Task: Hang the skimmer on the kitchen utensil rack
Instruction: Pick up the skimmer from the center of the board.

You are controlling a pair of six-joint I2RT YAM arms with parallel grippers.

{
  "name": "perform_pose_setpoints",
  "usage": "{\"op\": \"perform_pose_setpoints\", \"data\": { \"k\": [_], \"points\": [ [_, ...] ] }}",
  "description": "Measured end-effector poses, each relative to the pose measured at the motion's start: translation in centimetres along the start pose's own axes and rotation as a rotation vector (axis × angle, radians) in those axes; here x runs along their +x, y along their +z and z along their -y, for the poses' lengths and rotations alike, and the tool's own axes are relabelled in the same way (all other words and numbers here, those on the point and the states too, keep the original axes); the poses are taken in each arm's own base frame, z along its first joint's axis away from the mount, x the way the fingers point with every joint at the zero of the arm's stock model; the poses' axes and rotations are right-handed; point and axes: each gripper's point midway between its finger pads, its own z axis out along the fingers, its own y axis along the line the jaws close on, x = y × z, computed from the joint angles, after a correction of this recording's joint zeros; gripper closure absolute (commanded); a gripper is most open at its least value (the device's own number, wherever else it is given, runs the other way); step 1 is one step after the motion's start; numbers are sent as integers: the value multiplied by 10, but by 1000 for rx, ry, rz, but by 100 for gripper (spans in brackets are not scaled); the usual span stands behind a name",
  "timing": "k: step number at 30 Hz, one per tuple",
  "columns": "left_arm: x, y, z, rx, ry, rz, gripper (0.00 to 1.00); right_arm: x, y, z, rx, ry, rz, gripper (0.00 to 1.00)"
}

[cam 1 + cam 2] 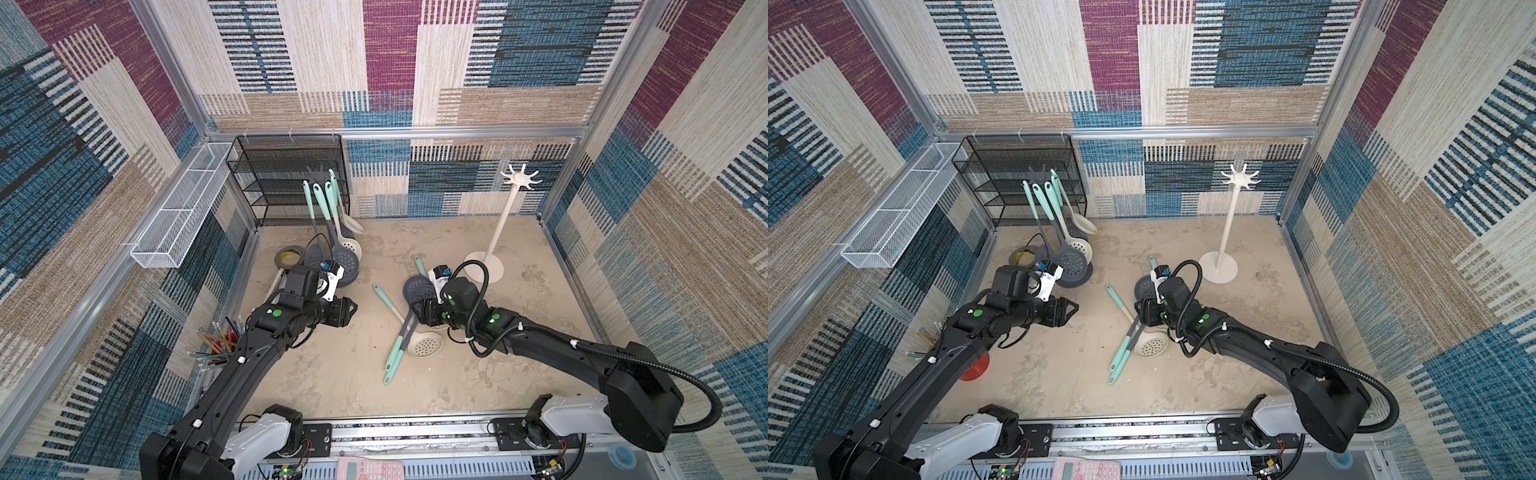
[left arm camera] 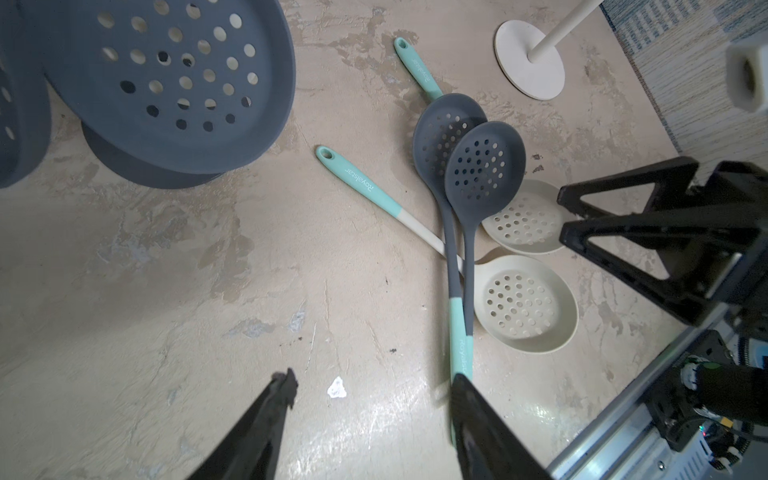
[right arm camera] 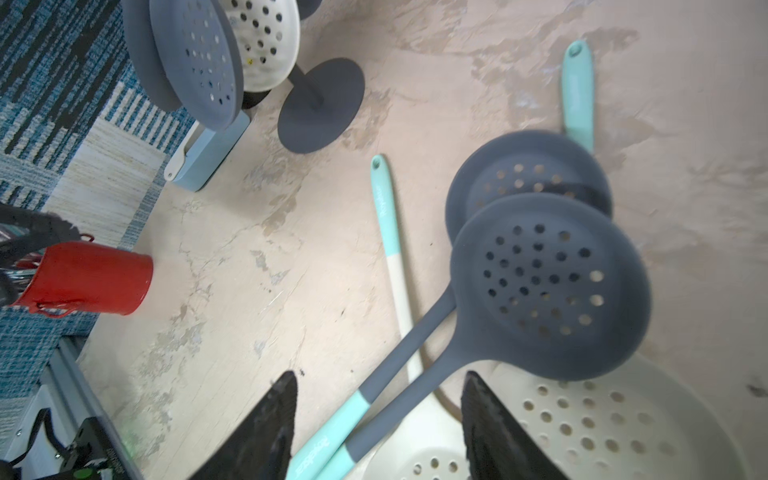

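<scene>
Several skimmers lie crossed mid-table: two grey ones point(image 3: 548, 286) point(image 3: 528, 174) with mint handles over two cream ones point(image 2: 523, 303) point(image 2: 523, 220). My right gripper point(image 3: 380, 378) is low over this pile point(image 1: 415, 286). It is open, its fingers still above the skimmers. My left gripper point(image 2: 376, 380) hovers open left of the pile point(image 1: 353, 309), with only bare floor between its fingers. The grey kitchen utensil rack point(image 1: 318, 174) stands back left with several skimmers hanging from it.
A white hook stand point(image 1: 519, 178) stands bare at the back right. A black mesh shelf point(image 1: 286, 178) and white wire basket point(image 1: 178, 208) line the left corner. A tape roll point(image 1: 291, 255), a red pencil cup point(image 3: 87, 278) and a blue box point(image 3: 212, 149) sit at the left.
</scene>
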Motion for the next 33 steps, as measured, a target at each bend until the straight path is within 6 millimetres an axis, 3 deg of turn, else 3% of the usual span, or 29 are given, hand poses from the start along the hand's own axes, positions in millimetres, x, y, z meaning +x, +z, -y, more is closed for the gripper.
{"op": "perform_pose_setpoints", "data": {
  "k": [4,14,26,33],
  "points": [
    [1,1,0,1,-17,-5,40,12,4,-4,-4,58,-28,47],
    [4,7,3,23,-32,-31,43,33,7,5,26,194,-74,50],
    [8,16,6,33,-47,-60,45,44,10,12,61,504,-89,54],
    [4,11,15,52,-26,-37,46,40,9,18,93,624,-49,59]
  ]
}}
